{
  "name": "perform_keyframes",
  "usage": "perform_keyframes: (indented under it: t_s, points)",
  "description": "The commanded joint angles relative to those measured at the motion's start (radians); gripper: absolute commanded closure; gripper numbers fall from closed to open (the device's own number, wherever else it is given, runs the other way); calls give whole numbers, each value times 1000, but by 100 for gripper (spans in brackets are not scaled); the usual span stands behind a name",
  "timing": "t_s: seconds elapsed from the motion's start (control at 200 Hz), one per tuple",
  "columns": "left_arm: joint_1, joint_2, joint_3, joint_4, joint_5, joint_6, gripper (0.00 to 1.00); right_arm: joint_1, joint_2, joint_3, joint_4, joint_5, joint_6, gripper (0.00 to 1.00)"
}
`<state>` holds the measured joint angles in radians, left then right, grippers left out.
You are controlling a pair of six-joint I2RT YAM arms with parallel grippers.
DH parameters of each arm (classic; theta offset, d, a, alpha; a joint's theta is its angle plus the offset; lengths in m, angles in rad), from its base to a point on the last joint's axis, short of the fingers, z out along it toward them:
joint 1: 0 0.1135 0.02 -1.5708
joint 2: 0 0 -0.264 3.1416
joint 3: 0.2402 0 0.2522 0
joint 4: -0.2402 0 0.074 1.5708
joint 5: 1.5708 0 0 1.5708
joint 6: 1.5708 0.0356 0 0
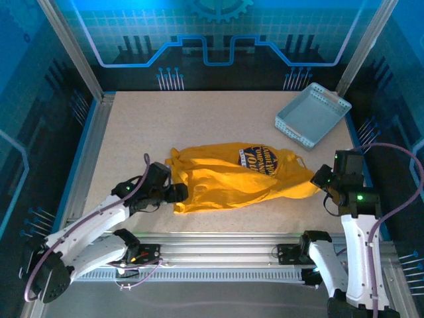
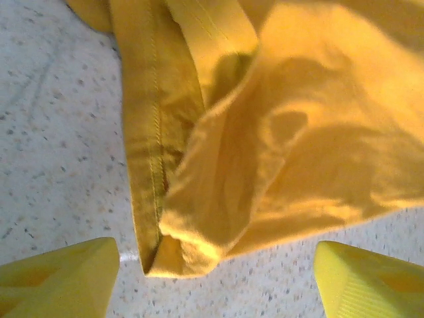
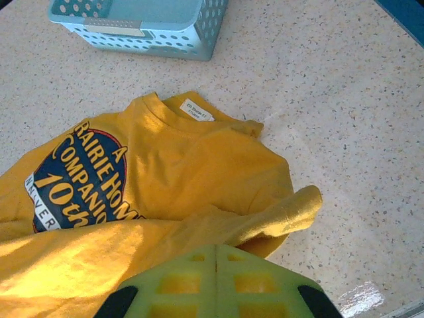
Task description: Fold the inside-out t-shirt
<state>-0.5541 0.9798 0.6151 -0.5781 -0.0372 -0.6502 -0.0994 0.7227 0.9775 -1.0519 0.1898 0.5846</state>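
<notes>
My left pincer (image 2: 215,255) stands spread about the t-shirt's (image 1: 225,182) left hem, gripping nothing. My right pincer (image 3: 215,262) is pressed together at its right end. The cloth lies crumpled: folding remains.

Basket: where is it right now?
In the top view, the pale blue perforated basket sits near the far right corner of the table, beyond the yellow t-shirt and not touching it.
</notes>
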Motion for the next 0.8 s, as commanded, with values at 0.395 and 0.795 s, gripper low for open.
perform_keyframes:
  t_s: [0.395,0.795]
  points:
    - [16,243,-27,133,114,9,34,-13,7,36,30,-11,-7,100]
    - [15,294,-37,173,152,12,60,-13,42,98,38,-20,-18,100]
